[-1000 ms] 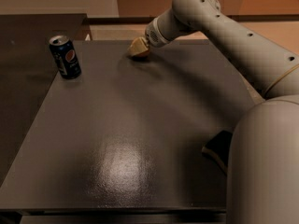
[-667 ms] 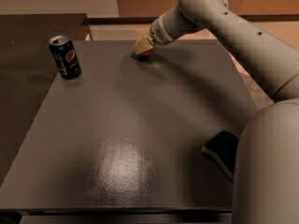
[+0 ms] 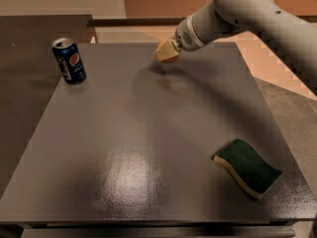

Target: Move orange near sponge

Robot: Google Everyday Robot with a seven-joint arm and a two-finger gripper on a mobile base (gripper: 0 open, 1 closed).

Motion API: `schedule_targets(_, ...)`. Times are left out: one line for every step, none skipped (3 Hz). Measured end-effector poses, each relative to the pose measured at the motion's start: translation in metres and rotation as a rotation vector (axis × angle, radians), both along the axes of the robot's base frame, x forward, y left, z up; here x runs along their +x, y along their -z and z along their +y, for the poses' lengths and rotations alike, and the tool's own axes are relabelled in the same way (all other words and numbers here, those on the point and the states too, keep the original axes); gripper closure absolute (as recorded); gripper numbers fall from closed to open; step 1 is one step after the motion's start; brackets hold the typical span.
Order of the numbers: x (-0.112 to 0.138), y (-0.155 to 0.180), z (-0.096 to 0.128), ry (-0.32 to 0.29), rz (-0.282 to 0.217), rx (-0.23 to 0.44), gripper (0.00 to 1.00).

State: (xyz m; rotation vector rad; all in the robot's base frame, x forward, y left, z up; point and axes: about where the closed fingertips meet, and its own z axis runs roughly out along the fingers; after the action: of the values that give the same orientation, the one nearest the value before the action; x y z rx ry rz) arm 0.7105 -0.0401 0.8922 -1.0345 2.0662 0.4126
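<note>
My gripper (image 3: pixel 166 51) is at the far middle of the grey table (image 3: pixel 124 133), a little above its surface, with its shadow beneath it. Its pale fingers are closed around the orange (image 3: pixel 171 59), of which only a small orange patch shows at the bottom. The sponge (image 3: pixel 247 166), dark green on top with a pale yellow base, lies flat near the table's front right corner, far from the gripper.
A blue soda can (image 3: pixel 69 60) stands upright at the table's far left. My arm (image 3: pixel 257 14) reaches in from the upper right. A darker counter (image 3: pixel 25 58) adjoins the table on the left.
The gripper has moved a little to the right with the orange and sits slightly off the table. The arm has swung away, so the sponge is now fully in view.
</note>
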Motion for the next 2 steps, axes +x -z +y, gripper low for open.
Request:
schedule_targets(-0.069,-0.021,-0.038,0.020,0.006,-0.004,1.00)
schedule_targets(-0.125,-0.027,-0.068,0.034,0.029,-0.016,1.00)
